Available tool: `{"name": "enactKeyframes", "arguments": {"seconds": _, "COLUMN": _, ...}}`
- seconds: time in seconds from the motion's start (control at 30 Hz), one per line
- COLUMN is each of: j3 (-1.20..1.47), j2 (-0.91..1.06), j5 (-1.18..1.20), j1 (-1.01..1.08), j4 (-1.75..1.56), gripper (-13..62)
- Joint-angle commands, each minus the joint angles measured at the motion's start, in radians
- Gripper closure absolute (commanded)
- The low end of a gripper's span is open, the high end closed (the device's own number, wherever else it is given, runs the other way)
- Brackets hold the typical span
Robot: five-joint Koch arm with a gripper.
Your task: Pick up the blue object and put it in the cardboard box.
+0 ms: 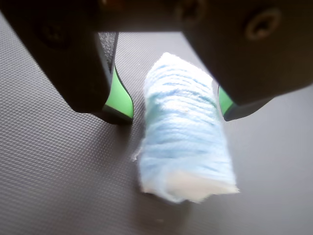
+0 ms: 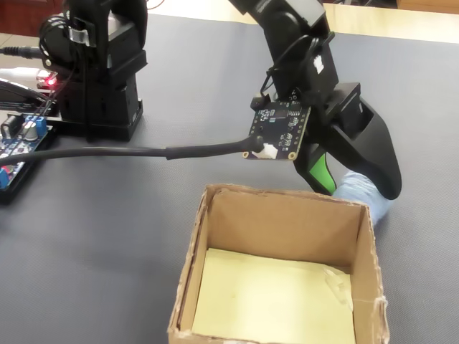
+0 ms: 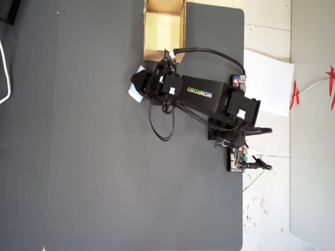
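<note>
Wrist view shows your gripper point(image 1: 171, 105) straddling the blue pad point(image 1: 183, 144), which lies on the dark mat point(image 1: 54, 181), so closing should catch its width. Jaws are spread: the right green tip touches the pad, the left stands clear, nothing grasped yet. Fixed view puts the box point(image 2: 362, 236) just near of the pad.

A dark grey ribbed mat point(image 3: 104, 157) is spread over the table. On it, in the overhead view, the box point(image 3: 163, 55) lies at the far edge, with the blue pad point(image 3: 134, 93) nearer, just left of it.
</note>
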Motion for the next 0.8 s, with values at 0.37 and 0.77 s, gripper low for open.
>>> {"name": "enactKeyframes", "arguments": {"seconds": 0.37, "j3": -0.084, "j2": -0.098, "j5": 0.087, "j1": 0.066, "j4": -0.084, "gripper": 38.8}}
{"name": "enactKeyframes", "arguments": {"seconds": 0.77, "j3": 0.057, "j2": 0.020, "j5": 0.166, "j1": 0.077, "j4": -0.445, "gripper": 51.2}}
